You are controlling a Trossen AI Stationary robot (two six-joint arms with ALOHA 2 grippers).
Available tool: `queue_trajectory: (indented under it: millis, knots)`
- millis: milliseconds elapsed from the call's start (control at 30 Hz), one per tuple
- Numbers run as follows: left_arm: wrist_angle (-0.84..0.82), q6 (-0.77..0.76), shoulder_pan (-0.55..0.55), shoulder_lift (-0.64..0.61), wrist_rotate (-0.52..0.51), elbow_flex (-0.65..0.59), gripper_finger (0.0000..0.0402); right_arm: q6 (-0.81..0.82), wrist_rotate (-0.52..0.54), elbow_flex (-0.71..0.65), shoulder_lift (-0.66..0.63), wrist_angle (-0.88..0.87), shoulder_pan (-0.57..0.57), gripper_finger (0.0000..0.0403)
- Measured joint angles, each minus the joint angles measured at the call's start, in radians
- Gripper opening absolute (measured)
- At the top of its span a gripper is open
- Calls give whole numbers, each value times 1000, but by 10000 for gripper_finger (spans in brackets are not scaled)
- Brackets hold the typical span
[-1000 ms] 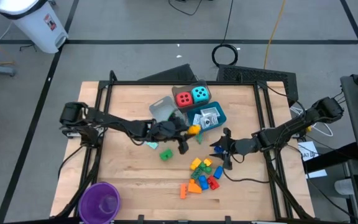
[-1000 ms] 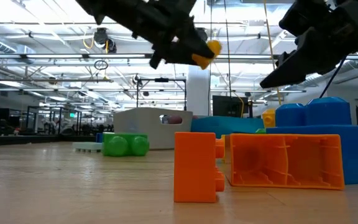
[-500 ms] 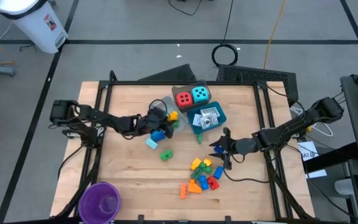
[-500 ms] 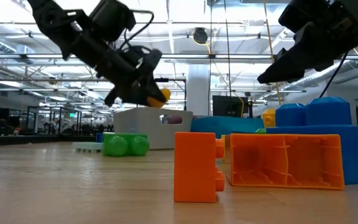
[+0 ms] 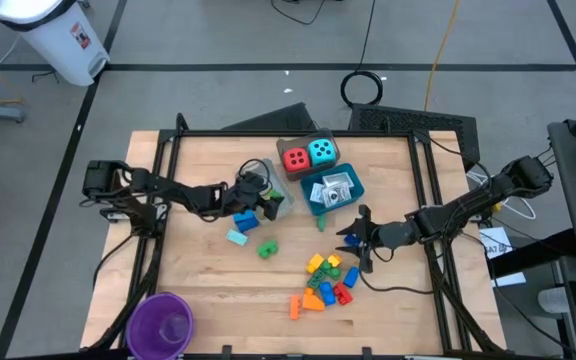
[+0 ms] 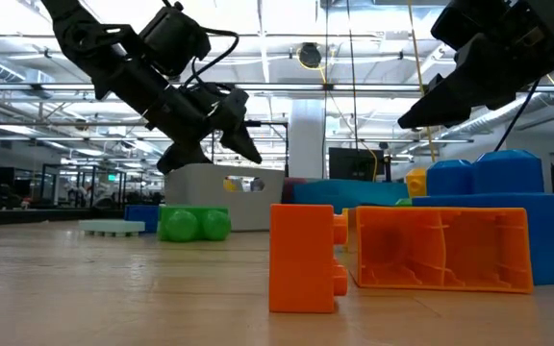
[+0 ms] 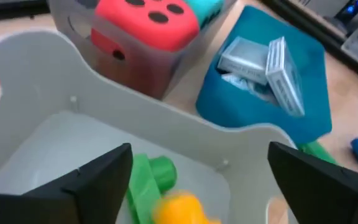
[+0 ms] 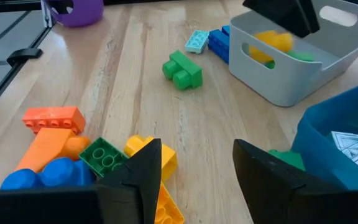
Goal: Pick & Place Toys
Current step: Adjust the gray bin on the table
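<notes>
My left gripper [image 5: 264, 196] hangs open over the grey tray [image 7: 166, 118]; a yellow brick [image 7: 179, 208] and a green brick [image 7: 151, 180] lie inside the tray, below the fingers. My right gripper [image 5: 354, 242] hovers open above the table, just over a pile of yellow, green, blue, red and orange bricks [image 5: 323, 280], touching none. A green brick [image 5: 266, 249], a pale teal plate [image 5: 236, 237] and a blue brick [image 5: 246, 213] lie flat on the wood near the grey tray.
The red die [image 5: 295, 159] and cyan die [image 5: 321, 152] sit in a clear tray at the back. Beside it, the blue tray [image 5: 353, 188] holds white packets [image 7: 260, 62]. A purple cup [image 5: 160, 322] stands at the near left corner. Black frame rails border the table.
My left gripper has carried the yellow brick from the table's middle toward the far left, over the grey tray, and has opened there. The brick has dropped into the tray next to the green one. My right gripper has kept still.
</notes>
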Motion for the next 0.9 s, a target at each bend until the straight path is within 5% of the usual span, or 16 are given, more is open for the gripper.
queue_trajectory:
  millis: [300, 467, 633, 900]
  knots:
    - [27, 109, -11, -72, 79, 20, 385, 0, -1, 0, 0, -2, 0, 169]
    - [-119, 116, -47, -183, 36, 25, 373, 0, -1, 0, 0, -6, 0, 170]
    - [-404, -33, -70, -274, -98, 26, 360, 4, -2, 0, 0, -15, 0, 165]
    - [-804, -375, -87, -249, -109, 26, 355, 7, -1, 0, 0, -19, 0, 164]
